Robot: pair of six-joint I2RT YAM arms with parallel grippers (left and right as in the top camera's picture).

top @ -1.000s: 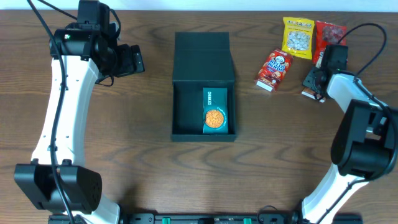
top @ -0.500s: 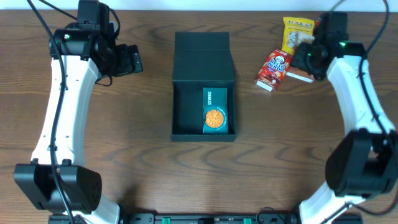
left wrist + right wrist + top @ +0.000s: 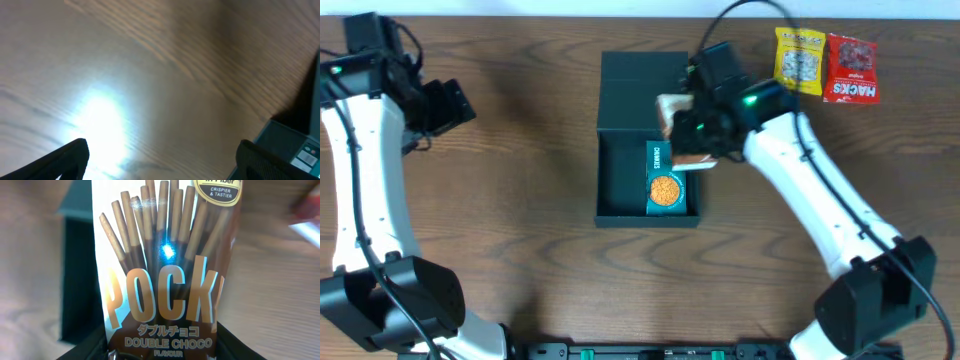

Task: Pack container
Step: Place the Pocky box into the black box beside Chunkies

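- Right pincer (image 3: pixel 685 135) clamps a Pocky box (image 3: pixel 160 280).
- Below it: container (image 3: pixel 620 195), holding only a cookie box (image 3: pixel 665 180).
- Well beyond it, unpacked: yellow packet (image 3: pixel 800 60), red packet (image 3: pixel 850 68).

The container (image 3: pixel 620 185) has its left half free — the cookie box (image 3: pixel 665 187) (flat) fills the right, a Pocky box (image 3: pixel 672 106) above its far end.

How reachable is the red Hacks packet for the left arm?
Probably not. The left gripper sits far left; the red Hacks packet lies far right, with the container and the right gripper, holding a Pocky box, between them.
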